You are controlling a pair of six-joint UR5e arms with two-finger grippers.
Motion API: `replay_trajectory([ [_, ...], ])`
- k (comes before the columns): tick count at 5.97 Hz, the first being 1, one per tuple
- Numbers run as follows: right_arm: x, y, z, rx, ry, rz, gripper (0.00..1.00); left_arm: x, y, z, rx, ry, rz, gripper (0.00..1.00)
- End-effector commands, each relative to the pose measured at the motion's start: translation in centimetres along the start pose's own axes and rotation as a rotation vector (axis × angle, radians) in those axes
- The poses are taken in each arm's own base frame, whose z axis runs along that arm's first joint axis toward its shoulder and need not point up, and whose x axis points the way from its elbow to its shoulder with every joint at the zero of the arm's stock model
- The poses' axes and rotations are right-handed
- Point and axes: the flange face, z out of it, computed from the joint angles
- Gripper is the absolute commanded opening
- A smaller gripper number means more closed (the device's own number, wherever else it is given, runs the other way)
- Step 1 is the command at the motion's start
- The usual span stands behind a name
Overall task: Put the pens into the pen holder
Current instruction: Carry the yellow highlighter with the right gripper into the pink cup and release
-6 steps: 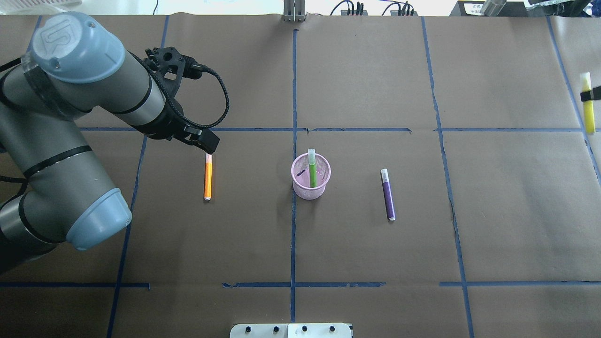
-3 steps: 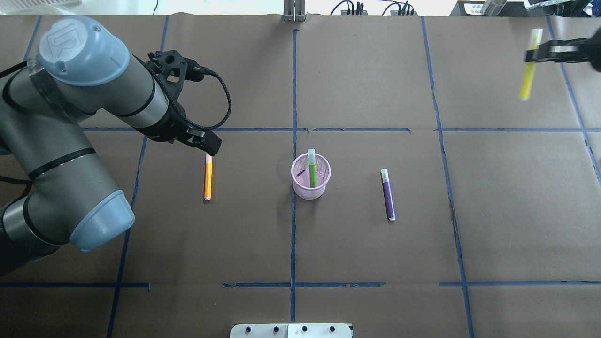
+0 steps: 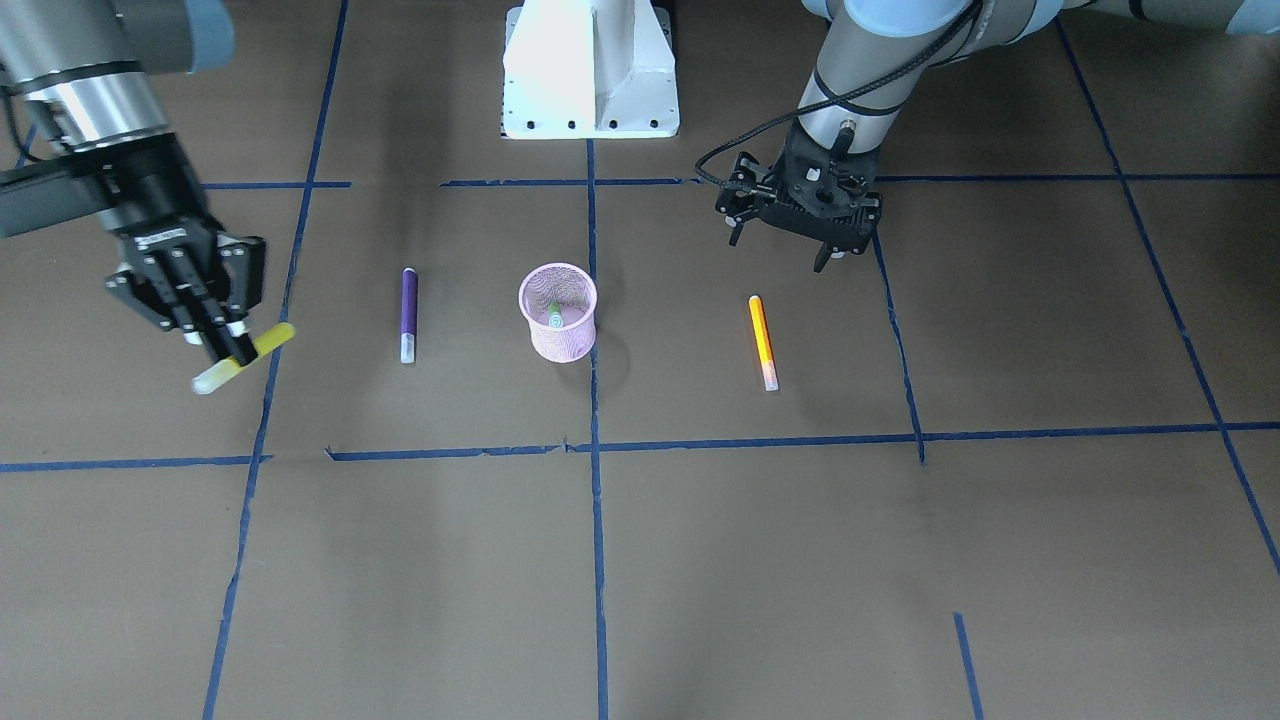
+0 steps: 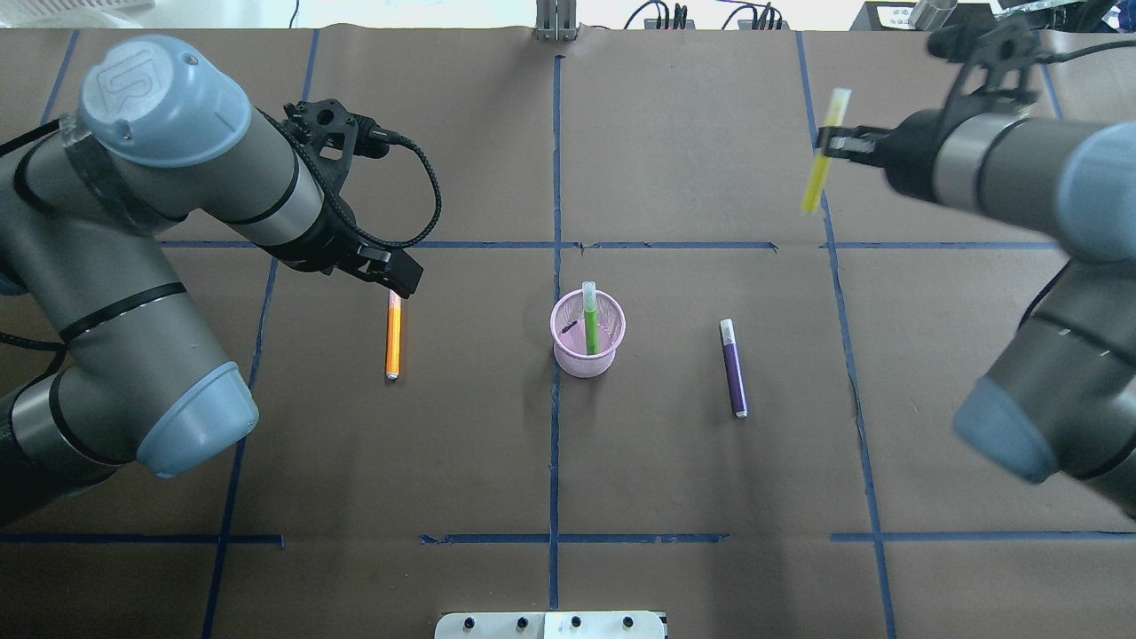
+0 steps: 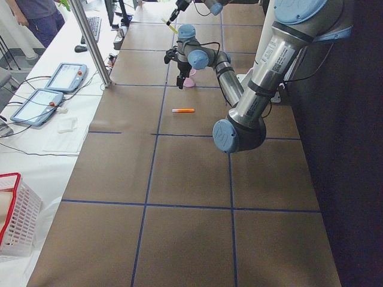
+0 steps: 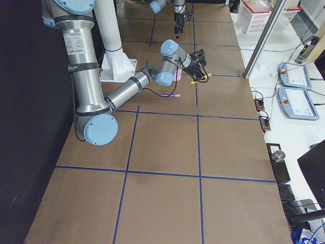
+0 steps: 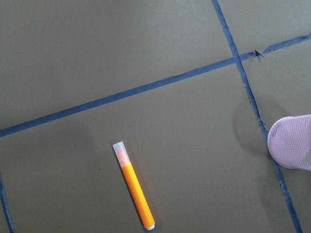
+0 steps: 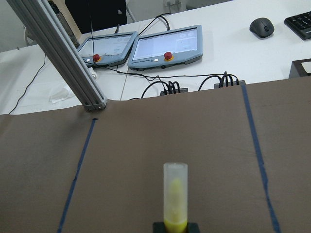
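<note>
– Where's the right gripper (image 4: 829, 145) at?
– Up in the air over the far right part of the brown paper-covered table with blue tape lines (image 4: 692, 461), well apart from the small round pink wire-mesh pen holder (image 4: 586, 355). Its jaws are clamped on the slim yellow pen with a pale translucent cap (image 4: 823, 155). The pen sits crosswise between the fingers and tilts in the overhead view, capped end uppermost. The right wrist camera shows the cap sticking out past the jaws.
– And the holder itself?
– Upright near the middle of the table, just beside the central tape line. A slim green pen with a pale cap (image 4: 589, 321) stands in it, its cap poking above the rim.
– The other pens?
– Both flat on the paper. The slim orange pen with a pale cap (image 4: 393, 342) lies on the robot's left of the holder. The slim purple pen with a pale cap (image 4: 733, 368) lies on its right. Each is apart from the cup, capped end pointing away from the robot.
– Left gripper (image 4: 397, 280)?
– It hangs above the table near the orange pen's capped end and does not touch it. The left wrist camera sees the whole pen lying free below, with the holder's edge at the side. Those jaws are wide apart
</note>
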Motion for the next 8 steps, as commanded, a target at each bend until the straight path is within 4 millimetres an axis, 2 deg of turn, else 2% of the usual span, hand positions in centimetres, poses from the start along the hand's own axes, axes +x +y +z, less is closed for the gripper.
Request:
replay_trajectory([
  [1, -11.3, 7.2, 1.4, 0.059, 0.055, 0.027, 0.00, 0.0, 0.0, 0.1, -0.003, 0.000, -0.001, 1.00],
  [2, -14.8, 10.9, 1.3, 0.078, 0.062, 0.054, 0.00, -0.1, 0.1, 0.2, -0.004, -0.001, -0.001, 1.00],
  [3, -16.5, 13.3, 2.2, 0.122, 0.071, 0.069, 0.00, 0.0, 0.0, 0.1, -0.002, 0.001, 0.001, 1.00],
  [4, -17.0, 15.4, 2.9, 0.137, 0.085, 0.065, 0.00, 0.0, 0.1, 0.2, -0.004, 0.000, 0.000, 1.00],
  [6, -18.4, 17.5, 4.0, 0.150, 0.096, 0.059, 0.00, 0.1, 0.1, 0.1, -0.003, 0.001, -0.004, 1.00],
  [8, -18.3, 20.6, 4.4, 0.161, 0.112, 0.021, 0.00, 0.0, 0.1, 0.2, -0.004, 0.000, -0.005, 1.00],
])
